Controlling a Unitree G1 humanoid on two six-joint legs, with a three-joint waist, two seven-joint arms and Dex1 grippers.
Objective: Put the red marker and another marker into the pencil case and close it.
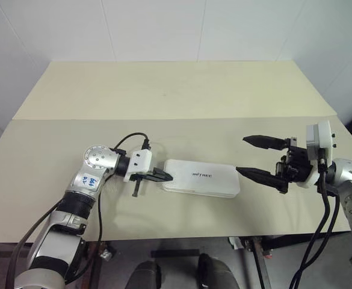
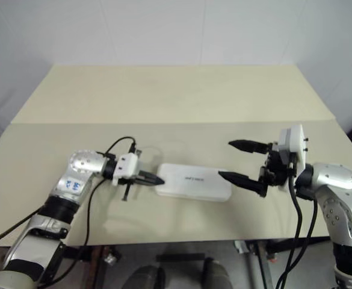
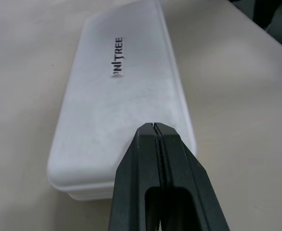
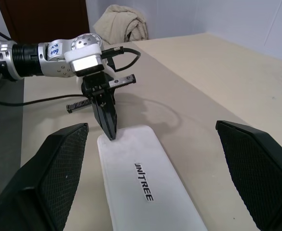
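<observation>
The white pencil case (image 1: 201, 178) lies flat on the table with its lid shut, black logo facing up. My left gripper (image 1: 168, 177) is shut with nothing in it. Its joined fingertips (image 3: 154, 126) sit on the left end of the lid, seen from the other side as well (image 4: 112, 134). My right gripper (image 1: 242, 155) hovers open just past the case's right end, level and pointing at the case, with nothing between its fingers (image 4: 66, 163). The red marker and the other marker are hidden from view.
The cream table (image 1: 163, 90) has a seam running across it behind the case, with bare surface on all sides. White walls stand beyond the far edge. A crumpled cloth (image 4: 124, 19) lies off to the left of the table.
</observation>
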